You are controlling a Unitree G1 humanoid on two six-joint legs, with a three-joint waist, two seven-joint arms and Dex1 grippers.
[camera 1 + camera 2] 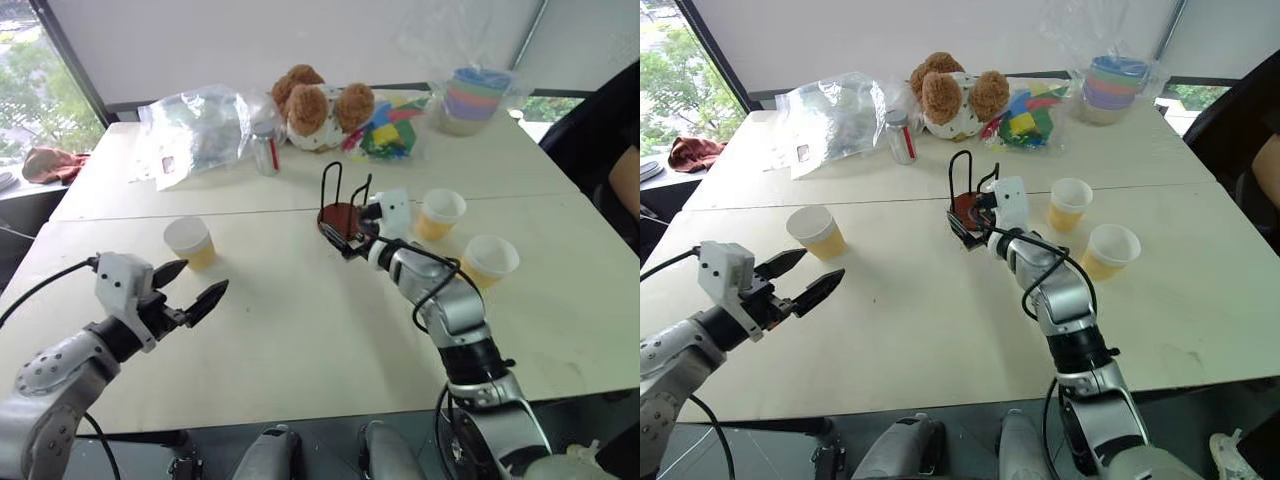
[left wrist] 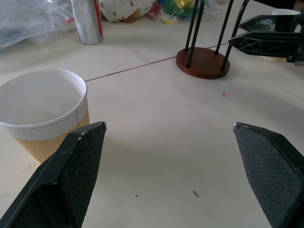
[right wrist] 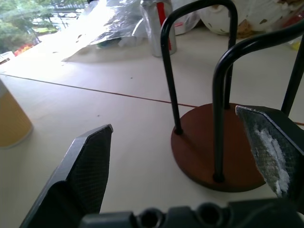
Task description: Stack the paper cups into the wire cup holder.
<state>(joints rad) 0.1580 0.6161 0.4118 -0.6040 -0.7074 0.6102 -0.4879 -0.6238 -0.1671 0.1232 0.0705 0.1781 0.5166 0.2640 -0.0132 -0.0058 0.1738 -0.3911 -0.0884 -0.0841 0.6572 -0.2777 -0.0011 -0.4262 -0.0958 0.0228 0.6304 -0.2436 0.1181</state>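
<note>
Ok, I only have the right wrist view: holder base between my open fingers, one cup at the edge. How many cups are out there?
Observer: Three paper cups, all upright on the table, none in the wire cup holder.
Operator: Is the left gripper holding one?
Observer: No, the left gripper is open and empty, short of the left-hand cup.
Operator: Where are the others?
Observer: Both stand beside your right arm, on its right.

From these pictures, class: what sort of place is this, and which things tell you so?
Probably an office or lab room used for robot trials: plain pale tables pushed together, a large window with trees outside, and props such as a stuffed toy.
</note>
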